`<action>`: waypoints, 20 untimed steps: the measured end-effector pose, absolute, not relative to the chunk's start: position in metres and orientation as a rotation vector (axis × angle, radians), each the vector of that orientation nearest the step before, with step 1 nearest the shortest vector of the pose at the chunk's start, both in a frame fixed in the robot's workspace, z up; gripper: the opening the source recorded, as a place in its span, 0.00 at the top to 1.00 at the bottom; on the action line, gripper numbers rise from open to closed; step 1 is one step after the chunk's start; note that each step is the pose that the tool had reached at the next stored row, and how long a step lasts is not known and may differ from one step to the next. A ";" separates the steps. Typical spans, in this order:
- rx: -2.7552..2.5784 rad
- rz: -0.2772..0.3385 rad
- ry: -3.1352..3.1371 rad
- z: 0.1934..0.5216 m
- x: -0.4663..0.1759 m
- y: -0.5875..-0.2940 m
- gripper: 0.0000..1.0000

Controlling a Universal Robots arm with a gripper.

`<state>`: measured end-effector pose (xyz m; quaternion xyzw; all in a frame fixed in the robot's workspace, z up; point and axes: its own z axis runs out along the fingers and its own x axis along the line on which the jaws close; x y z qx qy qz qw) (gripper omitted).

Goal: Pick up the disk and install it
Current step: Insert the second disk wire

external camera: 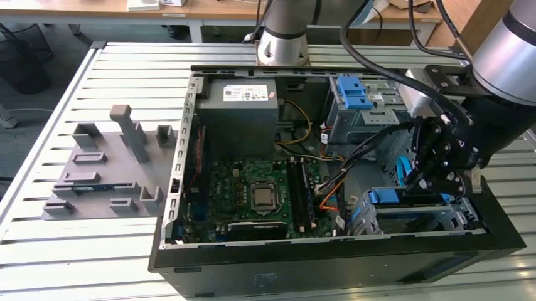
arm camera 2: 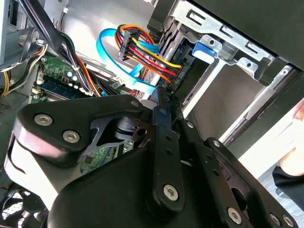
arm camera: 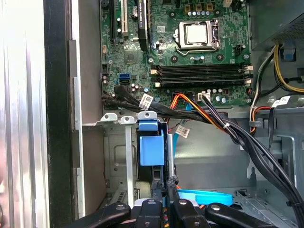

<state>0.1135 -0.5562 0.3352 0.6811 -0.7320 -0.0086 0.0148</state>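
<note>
Open computer case [external camera: 180,188] on the slatted table [external camera: 125,63] holds motherboard [external camera: 251,194], power supply [external camera: 238,119], and drive cage [external camera: 418,210] at the exterior view's right. The disk [arm camera: 152,149] sits in that cage, apparently seated. Gripper [arm camera: 164,183] fingers are pressed together just beside its blue rail; little remains.

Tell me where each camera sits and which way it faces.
Exterior view: off the arm, looking down into the open computer case; arm and gripper at its right.
First wrist view: on the wrist, looking past the gripper at the motherboard.
Second wrist view: on the wrist, behind the gripper, facing cables.
Shared: all show gripper and motherboard.
</note>
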 end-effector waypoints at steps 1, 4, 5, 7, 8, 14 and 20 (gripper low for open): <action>2.120 -0.027 -2.278 0.335 0.113 -0.556 0.84; 2.121 -0.029 -2.279 0.336 0.113 -0.556 0.84; 2.121 -0.029 -2.279 0.336 0.113 -0.556 0.84; 2.123 -0.035 -2.282 0.336 0.113 -0.556 0.84; 2.124 -0.036 -2.282 0.336 0.113 -0.556 0.84; 2.123 -0.036 -2.282 0.335 0.113 -0.557 0.84; 2.120 -0.036 -2.285 0.334 0.113 -0.557 0.84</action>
